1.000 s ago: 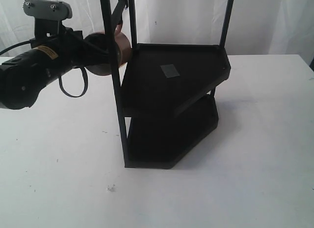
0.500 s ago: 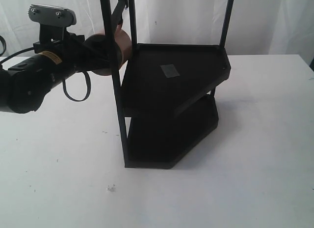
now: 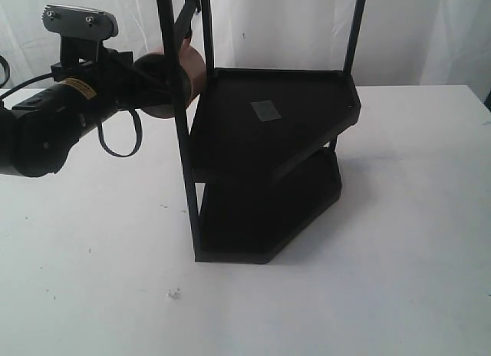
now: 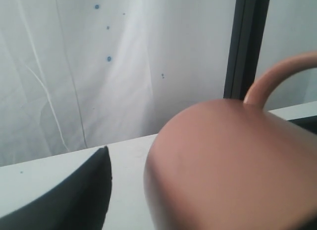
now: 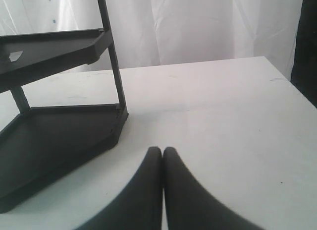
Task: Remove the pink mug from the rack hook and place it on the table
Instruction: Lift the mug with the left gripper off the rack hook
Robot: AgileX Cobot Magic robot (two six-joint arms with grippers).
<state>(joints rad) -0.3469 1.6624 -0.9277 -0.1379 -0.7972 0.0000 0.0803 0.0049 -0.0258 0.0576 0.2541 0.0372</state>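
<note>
The pink mug (image 3: 193, 68) hangs in the air beside the rack's front left pole (image 3: 178, 103), just below the angled black rack hook (image 3: 184, 18). My left gripper (image 3: 157, 80) reaches in from the left and is shut on the mug. In the left wrist view the mug (image 4: 233, 165) fills the lower right, with its loop handle (image 4: 277, 76) up by the pole (image 4: 247, 41). One dark finger (image 4: 74, 200) shows beside it and the other is hidden. My right gripper (image 5: 162, 151) is shut and empty over the table (image 5: 223, 116), out of the exterior view.
The two-shelf black rack (image 3: 268, 118) stands mid-table, with a pale sticker (image 3: 266, 110) on its upper shelf. Thin upright poles (image 3: 354, 26) rise at its corners. White table (image 3: 92, 241) spreads around it, and a small white crumb (image 3: 174, 293) lies near the front. White curtains hang behind.
Since a second ago my left wrist has tipped and edged right, and the mug has stayed at about the same height against the pole. Over the last half second almost nothing has moved.
</note>
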